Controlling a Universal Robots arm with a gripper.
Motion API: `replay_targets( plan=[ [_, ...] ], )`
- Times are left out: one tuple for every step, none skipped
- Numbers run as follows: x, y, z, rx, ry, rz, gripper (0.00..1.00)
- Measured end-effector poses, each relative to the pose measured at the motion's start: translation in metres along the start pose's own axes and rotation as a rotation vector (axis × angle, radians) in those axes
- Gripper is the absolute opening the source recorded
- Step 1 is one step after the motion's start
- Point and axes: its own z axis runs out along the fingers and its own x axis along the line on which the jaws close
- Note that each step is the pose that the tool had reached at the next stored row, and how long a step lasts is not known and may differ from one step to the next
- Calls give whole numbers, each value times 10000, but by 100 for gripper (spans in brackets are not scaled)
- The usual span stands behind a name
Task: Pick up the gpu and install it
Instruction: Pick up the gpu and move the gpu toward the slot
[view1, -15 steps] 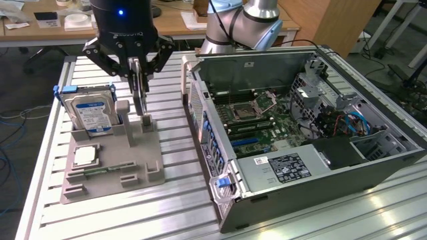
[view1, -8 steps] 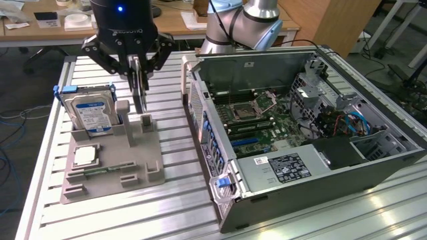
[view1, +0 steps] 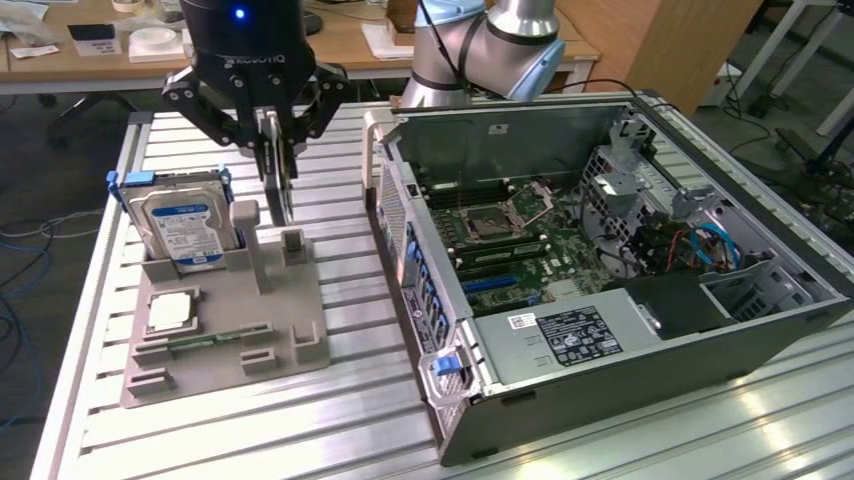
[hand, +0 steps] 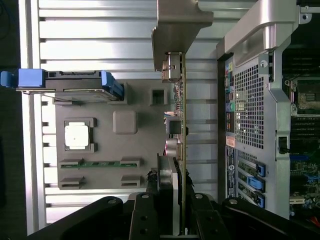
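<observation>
Ribbed aluminium worktop (view1: 80, 330); grey moulded holder (view1: 287, 310) just below the end effector (view1: 275, 148). It pinches the gpu (view1: 280, 200): thin green card, edge-on, silvery bracket.

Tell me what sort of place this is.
Probably a robotics lab or workshop: a robot arm at a slotted aluminium table, an open computer case on it, wooden desks behind.

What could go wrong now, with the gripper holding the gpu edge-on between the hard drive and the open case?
The gripper clamps the thin gpu along one edge, so it could tilt or slip. It hangs close to the hard drive and the gray holder's post; a sideways swing might knock them. Its metal bracket could catch the computer case wall.
</observation>
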Motion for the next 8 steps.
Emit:
replay_targets(
  plan=[
    [0, 0, -1, 0, 1, -1, 28],
    [0, 0, -1, -1, 0, -1, 28],
    [0, 0, -3, 0, 0, -2, 28],
    [0, 0, -3, 0, 0, -3, 28],
    [0, 0, -4, 0, 0, -5, 28],
    [0, 1, -6, 0, 1, -6, 28],
    [0, 0, -9, 1, 2, -9, 28],
    [0, 1, -12, 1, 2, -11, 28]
  ],
)
